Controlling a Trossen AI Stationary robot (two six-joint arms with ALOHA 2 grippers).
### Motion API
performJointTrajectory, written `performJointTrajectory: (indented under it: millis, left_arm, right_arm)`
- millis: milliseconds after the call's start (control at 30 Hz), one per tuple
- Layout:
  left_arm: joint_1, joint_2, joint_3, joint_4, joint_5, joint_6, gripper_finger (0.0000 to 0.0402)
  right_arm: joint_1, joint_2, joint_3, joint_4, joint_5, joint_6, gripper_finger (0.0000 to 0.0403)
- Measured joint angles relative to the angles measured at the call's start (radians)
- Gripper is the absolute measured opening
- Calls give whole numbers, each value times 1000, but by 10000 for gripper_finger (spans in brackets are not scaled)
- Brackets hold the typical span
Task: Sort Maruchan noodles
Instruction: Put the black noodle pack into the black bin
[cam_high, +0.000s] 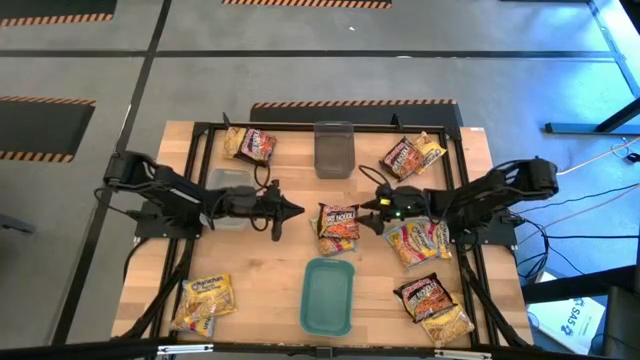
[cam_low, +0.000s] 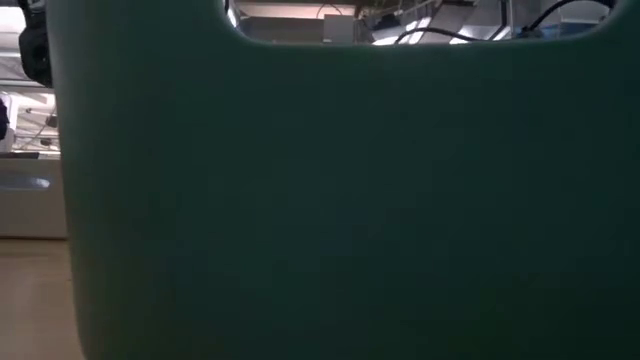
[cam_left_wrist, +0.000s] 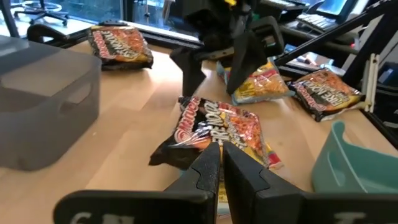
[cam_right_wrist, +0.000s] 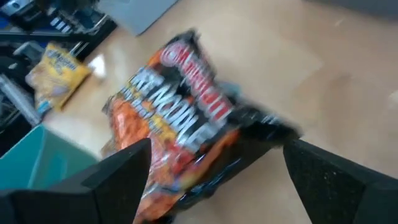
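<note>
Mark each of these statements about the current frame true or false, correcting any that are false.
1. The right gripper has its fingers spread wide beside the dark packet in the middle of the table. True.
2. The left gripper is clamped on a yellow packet. False: its fingers are shut on nothing, pointing at the middle packet from the other side.
3. The teal tray holds two noodle packets. False: nothing shows inside it.
4. A yellow packet lies at the table's near-left corner. True.
5. The clear grey tub at the far edge lies between two dark packets. True.
</note>
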Motion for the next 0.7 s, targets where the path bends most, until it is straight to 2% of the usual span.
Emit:
performJointTrajectory:
  millis: [133,267,533,700]
  left_arm:
    - [-17,63,26,21,0,0,14]
    - [-26,150,93,20,0,7,14]
    - [-26,268,174,13,7,8,14]
    - [-26,322,209,13,8,9,14]
  right_arm:
    - [0,28,2,-1,-59,89,347]
    - [0,67,2,8,-74,148,347]
    - [0,121,3,148,-109,152,347]
    - [0,163,27,143,-111,152,347]
